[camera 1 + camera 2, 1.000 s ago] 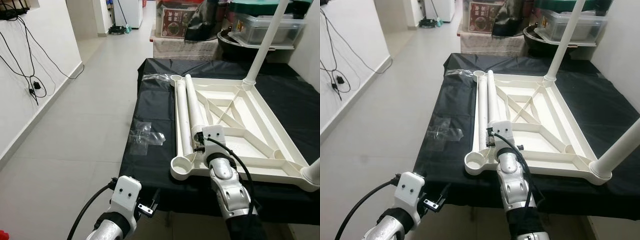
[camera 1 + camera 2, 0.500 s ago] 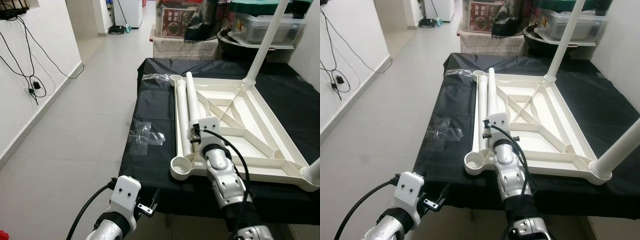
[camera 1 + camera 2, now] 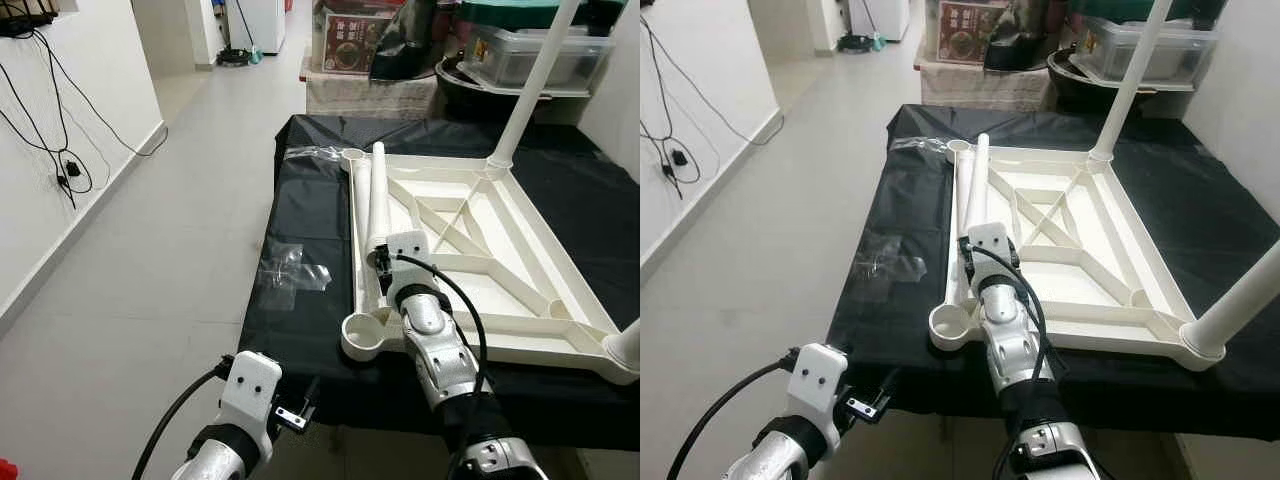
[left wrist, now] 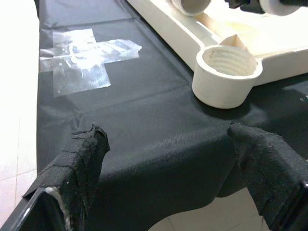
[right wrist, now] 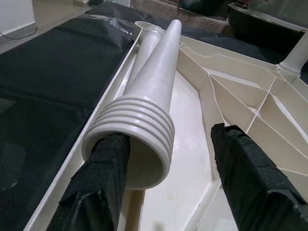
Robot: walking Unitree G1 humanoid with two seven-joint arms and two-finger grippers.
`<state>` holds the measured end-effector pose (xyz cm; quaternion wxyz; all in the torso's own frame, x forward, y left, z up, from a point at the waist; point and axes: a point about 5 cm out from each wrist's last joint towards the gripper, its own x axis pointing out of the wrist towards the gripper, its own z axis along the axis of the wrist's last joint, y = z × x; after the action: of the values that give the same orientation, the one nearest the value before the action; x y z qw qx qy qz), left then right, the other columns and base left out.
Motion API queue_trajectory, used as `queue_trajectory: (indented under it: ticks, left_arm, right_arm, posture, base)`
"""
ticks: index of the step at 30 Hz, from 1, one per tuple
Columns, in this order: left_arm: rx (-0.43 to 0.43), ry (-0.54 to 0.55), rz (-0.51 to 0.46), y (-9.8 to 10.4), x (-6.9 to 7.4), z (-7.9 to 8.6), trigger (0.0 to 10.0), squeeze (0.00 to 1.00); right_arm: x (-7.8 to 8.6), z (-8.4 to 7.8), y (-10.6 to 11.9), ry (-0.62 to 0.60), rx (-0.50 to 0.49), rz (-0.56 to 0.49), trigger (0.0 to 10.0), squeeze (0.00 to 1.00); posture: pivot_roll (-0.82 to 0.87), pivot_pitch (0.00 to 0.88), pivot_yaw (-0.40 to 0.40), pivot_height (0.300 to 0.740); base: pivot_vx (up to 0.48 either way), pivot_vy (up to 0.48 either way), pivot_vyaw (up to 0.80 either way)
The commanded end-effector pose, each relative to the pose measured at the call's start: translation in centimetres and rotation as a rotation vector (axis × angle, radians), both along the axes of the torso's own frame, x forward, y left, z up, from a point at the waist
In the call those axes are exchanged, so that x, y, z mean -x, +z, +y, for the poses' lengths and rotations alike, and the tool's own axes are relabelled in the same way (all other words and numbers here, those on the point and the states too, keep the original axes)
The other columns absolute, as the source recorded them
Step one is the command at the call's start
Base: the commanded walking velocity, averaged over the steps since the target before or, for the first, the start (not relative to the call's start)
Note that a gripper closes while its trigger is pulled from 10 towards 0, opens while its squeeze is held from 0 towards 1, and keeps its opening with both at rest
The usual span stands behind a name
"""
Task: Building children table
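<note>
While the left hand (image 4: 168, 168) hangs open below the tabletop (image 3: 310, 215) edge, a loose table leg (image 5: 149, 106) is entered at its open end, ungripped, by one finger of the right hand (image 5: 168, 178); closing on its threaded end, just ahead, is judged next.

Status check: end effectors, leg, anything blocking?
Right end effector open, one finger in threaded end of loose table leg. Left end effector open, idle at table edge. Near corner socket unobstructed.

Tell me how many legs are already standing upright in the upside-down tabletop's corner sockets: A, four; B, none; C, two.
C: two white legs stand in the right-hand corners of the tabletop, while the near-left socket is empty and another leg lies loose with one of the right gripper's fingers in its open end.
</note>
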<state>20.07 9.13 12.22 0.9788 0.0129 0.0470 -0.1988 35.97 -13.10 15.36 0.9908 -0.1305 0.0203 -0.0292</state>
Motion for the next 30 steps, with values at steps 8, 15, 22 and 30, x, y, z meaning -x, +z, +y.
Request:
queue_trajectory:
  ticks: [8, 15, 22, 30]
  left_arm:
    - [0.005, 0.001, 0.018, -0.1, 0.2, -0.1, 10.0, 0.0]
    - [0.008, -0.001, 0.019, 0.0, 0.4, -0.2, 10.0, 0.0]
    - [0.012, -0.004, 0.025, 0.1, 0.8, -0.3, 10.0, 0.0]
    - [0.016, -0.008, 0.029, 0.4, 1.3, -0.5, 10.0, 0.0]
  right_arm:
    - [-0.8, 1.5, 0.1, -0.014, 0.013, -0.01, 10.0, 0.0]
    - [-1.1, 2.1, -0.1, -0.029, 0.027, -0.004, 10.0, 0.0]
    - [-1.4, 2.9, -0.5, -0.017, 0.077, -0.002, 10.0, 0.0]
    - [-2.0, 3.0, -0.4, -0.037, 0.091, -0.008, 10.0, 0.0]
  posture:
    - [0.06, 0.123, -0.077, 0.74]
    - [0.06, 0.128, -0.08, 0.74]
    - [0.07, 0.137, -0.08, 0.74]
    - [0.07, 0.148, -0.082, 0.74]
  base:
    - [0.0, 0.0, 0.0]
    - [0.0, 0.0, 0.0]
    - [0.0, 0.0, 0.0]
    - [0.0, 0.0, 0.0]
